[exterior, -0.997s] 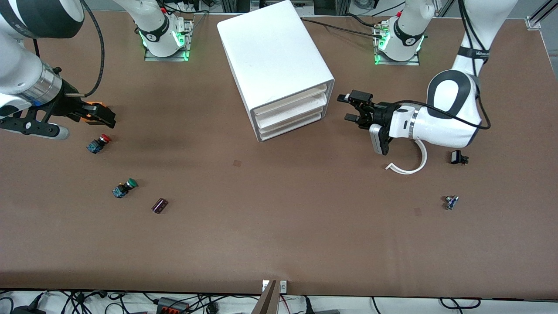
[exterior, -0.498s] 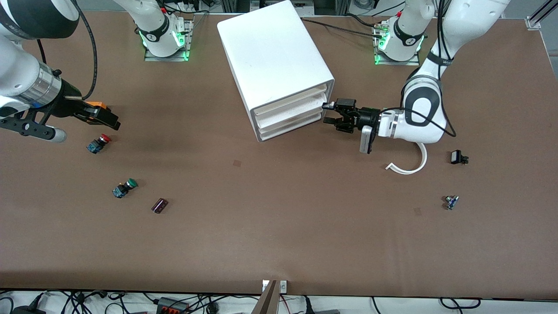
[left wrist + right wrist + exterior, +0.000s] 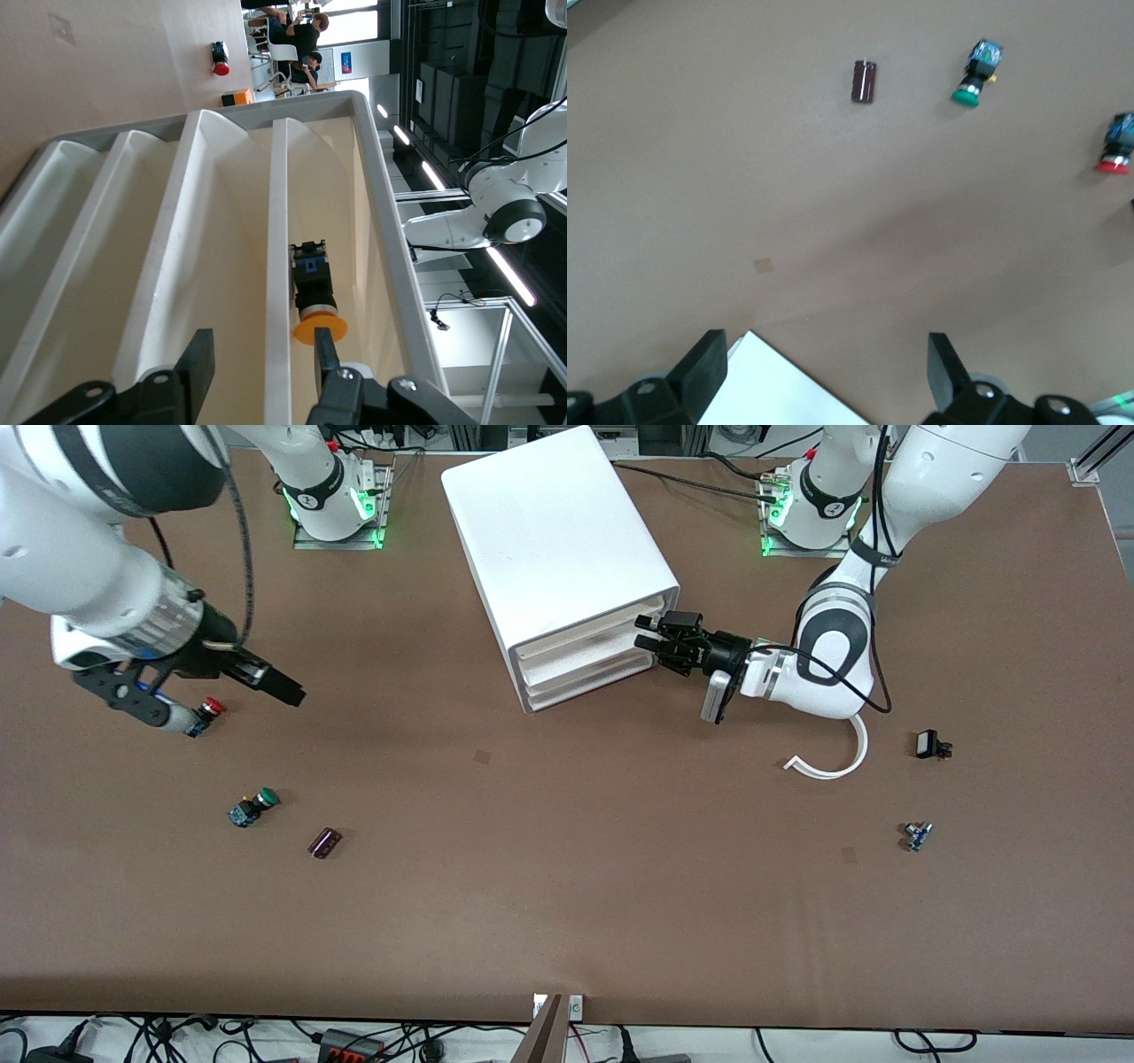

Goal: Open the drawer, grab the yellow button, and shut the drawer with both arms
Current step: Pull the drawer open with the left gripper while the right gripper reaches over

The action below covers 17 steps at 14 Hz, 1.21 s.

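The white cabinet point(image 3: 549, 540) stands at the table's middle back with its three tray drawers point(image 3: 592, 653) pushed in. The orange-capped button point(image 3: 315, 288) lies in the top drawer, seen only in the left wrist view. My left gripper point(image 3: 645, 631) is open at the drawer fronts. In the left wrist view point(image 3: 261, 365) its fingers straddle the top drawer's front lip point(image 3: 277, 257), one finger point(image 3: 324, 350) just in front of the orange cap. My right gripper point(image 3: 288, 691) is open and empty, up over the table beside the red-capped button point(image 3: 208, 708).
The green-capped button point(image 3: 255, 804) and a brown piece point(image 3: 324, 841) lie nearer the camera at the right arm's end. A white curved strip point(image 3: 837, 766), a black part point(image 3: 930, 744) and a small blue part point(image 3: 917, 834) lie at the left arm's end. A small orange block point(image 3: 235, 98) sits near the red-capped button.
My left gripper has moved in from beside the cabinet to the drawer fronts. My right arm has swung toward the table's middle and now covers the orange block.
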Available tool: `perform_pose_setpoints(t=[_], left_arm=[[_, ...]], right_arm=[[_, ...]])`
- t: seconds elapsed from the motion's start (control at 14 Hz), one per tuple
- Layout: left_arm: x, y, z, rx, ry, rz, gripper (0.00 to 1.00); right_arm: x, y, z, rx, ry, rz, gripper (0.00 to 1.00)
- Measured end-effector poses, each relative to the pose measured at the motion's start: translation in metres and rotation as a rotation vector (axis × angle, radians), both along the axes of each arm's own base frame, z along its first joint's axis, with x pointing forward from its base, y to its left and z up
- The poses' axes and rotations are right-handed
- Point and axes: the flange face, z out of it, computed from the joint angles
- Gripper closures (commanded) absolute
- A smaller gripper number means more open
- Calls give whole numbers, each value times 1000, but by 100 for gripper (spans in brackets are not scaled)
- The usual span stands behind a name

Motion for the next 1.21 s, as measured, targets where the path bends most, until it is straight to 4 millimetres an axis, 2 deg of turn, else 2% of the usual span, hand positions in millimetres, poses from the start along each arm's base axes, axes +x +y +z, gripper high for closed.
perform_pose_setpoints(t=[0.14,0.28,0.57,0.78,0.85,1.0,1.21], left_arm=[[-3,-5,1,0,26,-11,48],[-8,-14,0,1,38,-31,55],[-16,-26,-4,3,50,-57,82],[-17,-28,-5,2,53,-60,92],[-17,-28,-5,4,51,-63,93],[-12,-26,-1,39,50,-94,93],[22,-14,21,147,58,-130,93]], right_arm=[[2,33,-6,-4,6,-62,0],[4,70,-8,-4,4,-139,0],[4,142,-29,-20,32,-342,0],[2,186,-50,-25,41,-456,0],[2,196,-53,-19,36,-478,0],[4,203,-56,-10,28,-515,0],[5,203,-57,-7,36,-548,0]])
